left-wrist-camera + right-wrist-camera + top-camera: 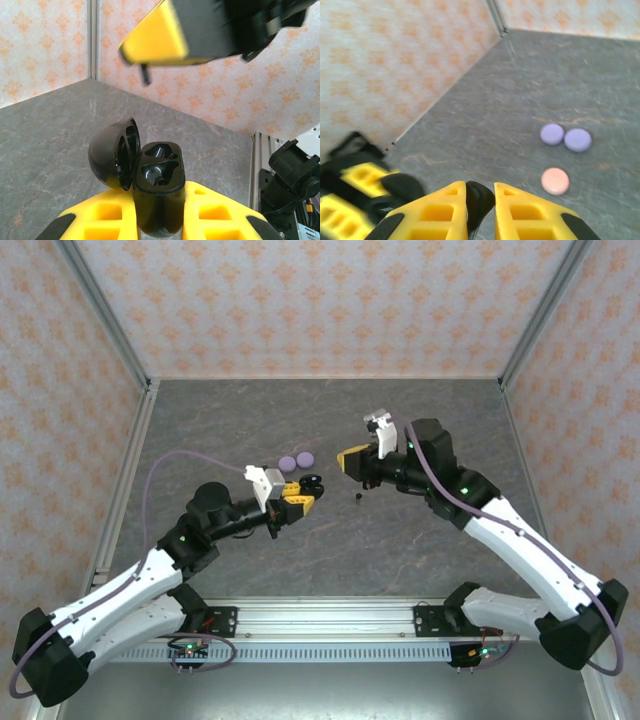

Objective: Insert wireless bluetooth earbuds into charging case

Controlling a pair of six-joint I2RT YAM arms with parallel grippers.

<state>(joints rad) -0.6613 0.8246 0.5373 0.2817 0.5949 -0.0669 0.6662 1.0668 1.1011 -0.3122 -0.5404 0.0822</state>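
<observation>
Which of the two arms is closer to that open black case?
Left. The left gripper is shut on the open black case. The right gripper hangs apart from it, off to its right, pinching a small black piece, likely an earbud.

Bright, even, diffuse light; shadows faint. Top view sharp. Right wrist view blurred, worst at lower left.

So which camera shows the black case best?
The left wrist camera: the case sits close up, lid open, both sockets empty. From the top it is a dark speck; the right wrist camera shows it blurred.
</observation>
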